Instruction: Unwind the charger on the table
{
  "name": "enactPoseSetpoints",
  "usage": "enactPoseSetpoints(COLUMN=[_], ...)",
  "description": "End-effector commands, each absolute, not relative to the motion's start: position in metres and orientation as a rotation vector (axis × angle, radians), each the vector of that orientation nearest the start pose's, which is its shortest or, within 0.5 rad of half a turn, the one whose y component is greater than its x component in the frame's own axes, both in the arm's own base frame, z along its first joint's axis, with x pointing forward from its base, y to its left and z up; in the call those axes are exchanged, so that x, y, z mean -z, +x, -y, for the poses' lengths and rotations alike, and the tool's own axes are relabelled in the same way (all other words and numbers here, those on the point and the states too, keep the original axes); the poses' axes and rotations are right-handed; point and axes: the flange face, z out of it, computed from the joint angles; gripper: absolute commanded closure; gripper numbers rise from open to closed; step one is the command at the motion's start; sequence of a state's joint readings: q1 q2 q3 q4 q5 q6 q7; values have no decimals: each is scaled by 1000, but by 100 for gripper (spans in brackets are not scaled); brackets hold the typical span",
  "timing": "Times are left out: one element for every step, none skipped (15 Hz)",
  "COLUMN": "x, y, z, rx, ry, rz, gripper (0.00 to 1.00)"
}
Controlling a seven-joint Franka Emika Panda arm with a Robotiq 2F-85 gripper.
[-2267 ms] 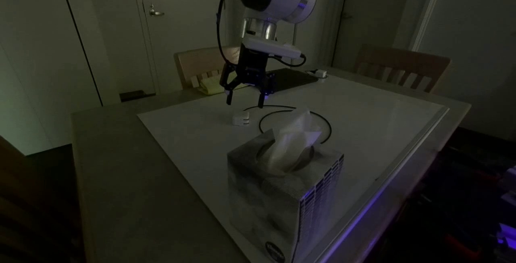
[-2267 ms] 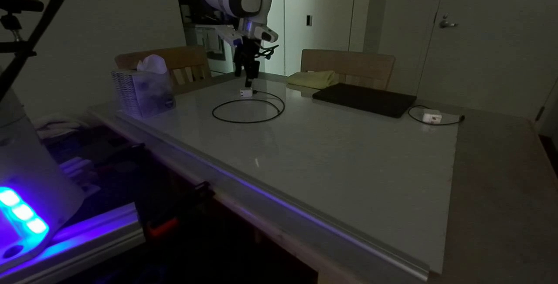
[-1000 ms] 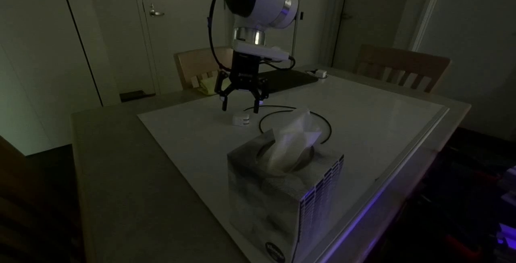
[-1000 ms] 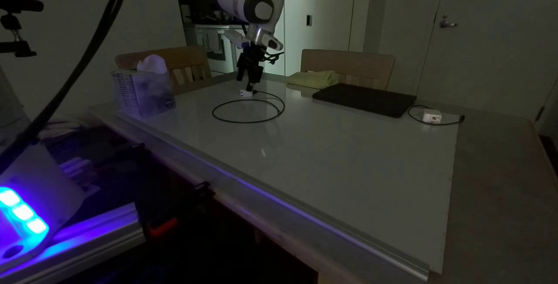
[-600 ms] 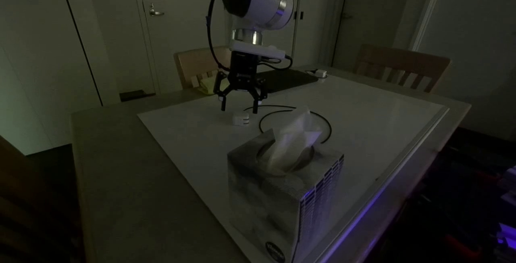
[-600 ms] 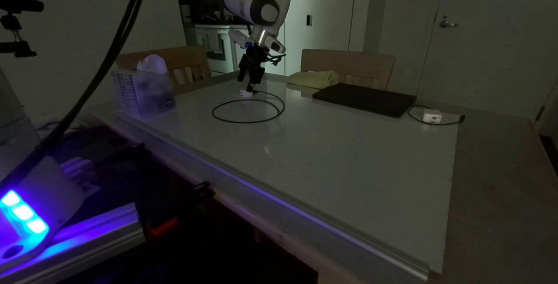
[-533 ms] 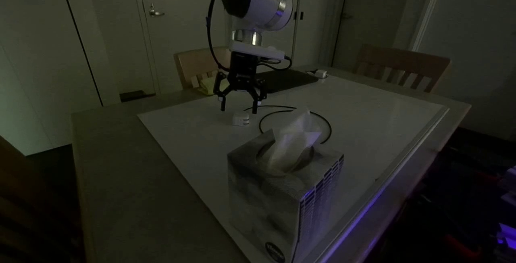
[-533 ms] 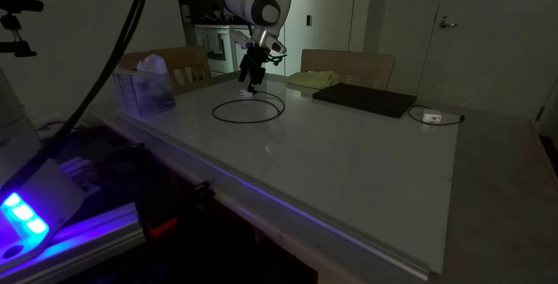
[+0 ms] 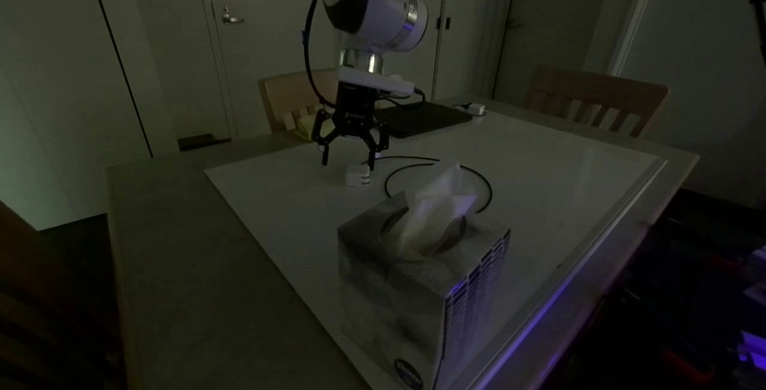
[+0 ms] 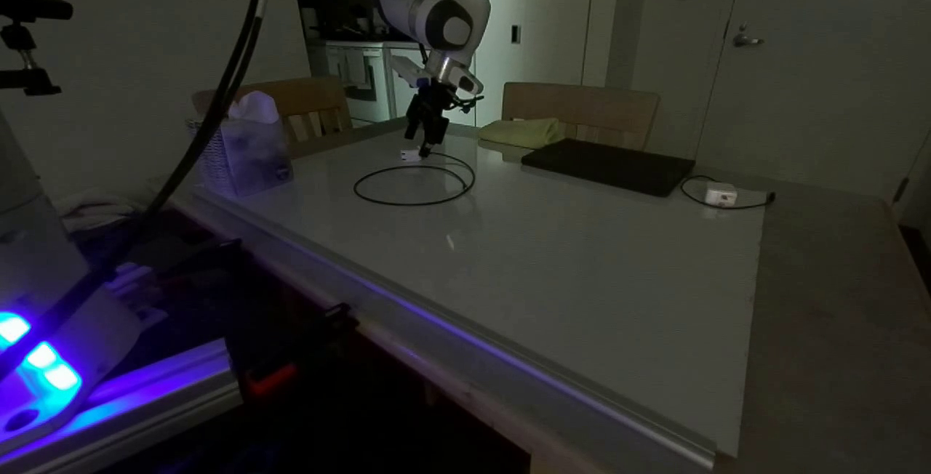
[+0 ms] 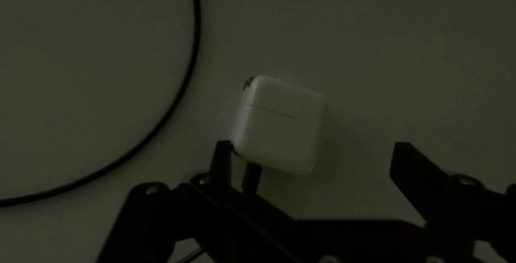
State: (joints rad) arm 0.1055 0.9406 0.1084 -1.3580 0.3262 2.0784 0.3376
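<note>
One white-topped table [image 10: 596,285]: stretching through gloom so deep that black parts are merging.
Tissue box [image 9: 413,294]: standing near the table's edge.
Gripper [image 9: 348,162]: hovering low over the table, jaws standing wide apart and holding nothing.
Charger cable [image 11: 197,21]: looping on the table, it could be snagging under a jaw tip lowered off line; part is vanishing behind the tissue box in an exterior view, and its far end is proving hard to make out.
White plug block [image 11: 280,128]: resting on the table, sitting in the wrist view close by one jaw and farther from the other; that lopsided line-up could be sending it skidding. Whether jaw and block are touching is impossible to tell.
Black connector [image 11: 252,174]: jutting from the plug block, it could be bending if pinched; the gripper's body is hiding its tail.
</note>
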Motion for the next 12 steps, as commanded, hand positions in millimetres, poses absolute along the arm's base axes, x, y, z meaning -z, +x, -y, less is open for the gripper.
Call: enactPoseSetpoints(x=[-134, -130, -127, -125, -123, -121, -120, -119, -120, -121, -119, -119], y=[697, 695, 691, 688, 686, 684, 683, 683, 684, 685, 683, 683], z=[-148, -148, -146, -145, -144, -142, -140, -138, -137, -136, -136, -136], rx=[-518, -551, -598, -634, -659, -675, -685, -686, -679, -673, -668, -665], ry=[-2710, -2688, -2662, -2642, -2624, -2607, -2595, -2586, -2581, -2580, -2583, -2588], rz=[-524, -529, -539, -551, -565, -579, -595, -608, -621, -626, -634, -638], gripper=[0, 0, 0, 0, 0, 0, 1, 26, 26, 29, 36, 43])
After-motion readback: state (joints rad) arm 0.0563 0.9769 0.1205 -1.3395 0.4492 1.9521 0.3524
